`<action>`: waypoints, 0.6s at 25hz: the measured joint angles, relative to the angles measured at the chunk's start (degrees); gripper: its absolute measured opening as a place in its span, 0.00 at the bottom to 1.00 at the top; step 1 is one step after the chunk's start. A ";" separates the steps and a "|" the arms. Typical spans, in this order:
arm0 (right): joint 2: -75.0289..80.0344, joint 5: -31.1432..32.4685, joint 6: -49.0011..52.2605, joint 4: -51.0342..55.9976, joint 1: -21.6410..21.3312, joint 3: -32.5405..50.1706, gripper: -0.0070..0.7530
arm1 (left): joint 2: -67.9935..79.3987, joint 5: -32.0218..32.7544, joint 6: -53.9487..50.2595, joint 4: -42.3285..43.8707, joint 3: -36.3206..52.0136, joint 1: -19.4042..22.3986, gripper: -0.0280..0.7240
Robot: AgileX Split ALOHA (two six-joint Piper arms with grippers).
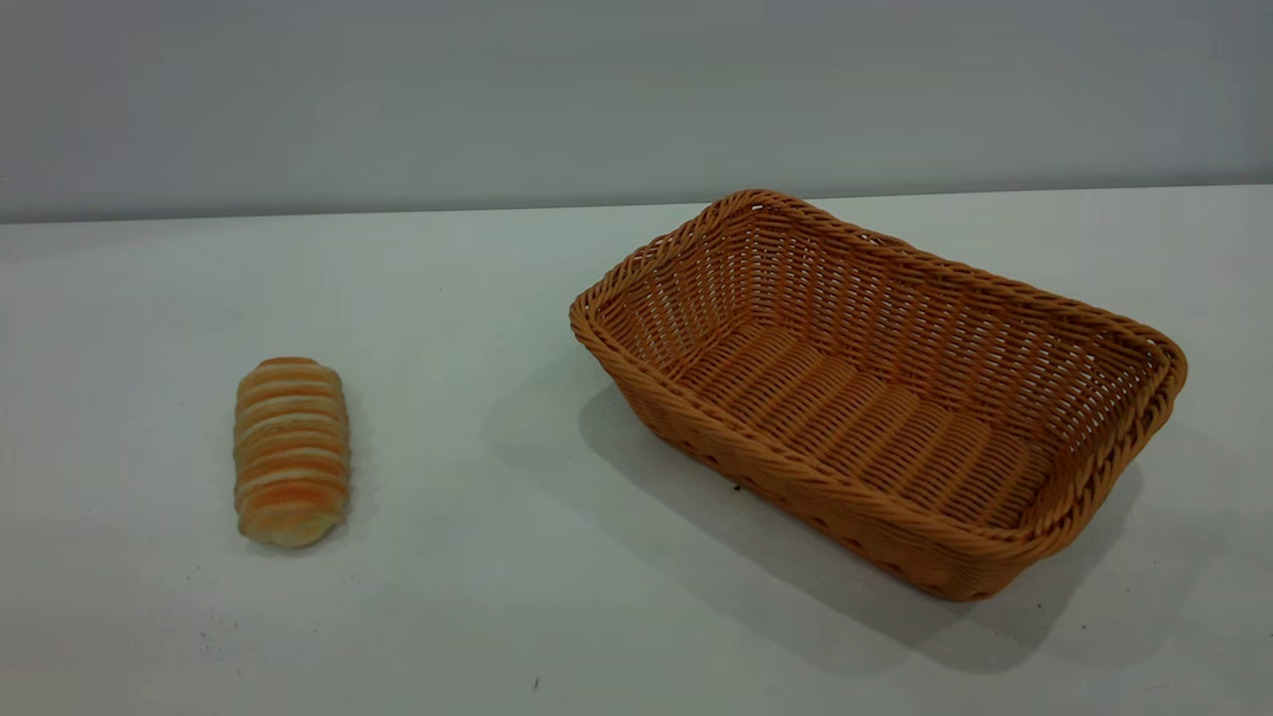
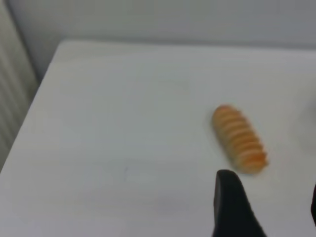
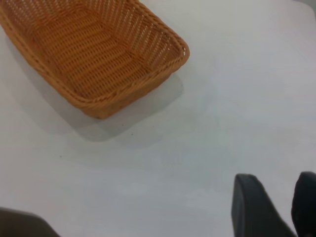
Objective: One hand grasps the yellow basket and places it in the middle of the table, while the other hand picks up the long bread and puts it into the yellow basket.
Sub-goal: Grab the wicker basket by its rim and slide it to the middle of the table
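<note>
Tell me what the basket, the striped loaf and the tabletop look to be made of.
The yellow basket: woven wicker or a plastic imitation, orange-tan, slightly glossy strands with a braided rim; which one is unclear. The long bread: matte, ribbed orange-brown and cream stripes; real or a foam model, cannot tell. The table: smooth white matte surface, probably laminate, with tiny dark specks.

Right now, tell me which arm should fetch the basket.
Right. The basket sits on the table's right side and shows in the upper left of the right wrist view, near the right hand. The left hand faces the bread.
</note>
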 joint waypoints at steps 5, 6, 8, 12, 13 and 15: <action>0.79 -1.51 0.00 1.80 0.00 -0.63 0.35 | 8.23 -2.50 0.00 -2.14 0.00 0.00 0.62; 2.06 -2.62 0.00 3.09 0.00 -1.01 0.37 | 10.22 -3.27 0.06 -2.34 -0.09 0.00 0.62; 6.92 -5.51 0.00 6.95 0.00 -1.71 0.42 | 15.34 -4.75 0.29 -2.52 -1.15 0.00 0.62; 19.69 -11.96 -1.24 14.25 0.00 -2.09 0.53 | 24.45 -6.21 1.51 -2.46 -5.91 0.00 0.62; 22.85 -13.55 -1.95 16.21 0.00 -2.20 0.56 | 26.24 -6.69 1.73 -2.46 -7.09 0.00 0.62; 30.60 -16.32 -3.63 20.50 0.00 -2.43 0.59 | 28.45 -8.12 1.85 -2.46 -8.33 0.00 0.62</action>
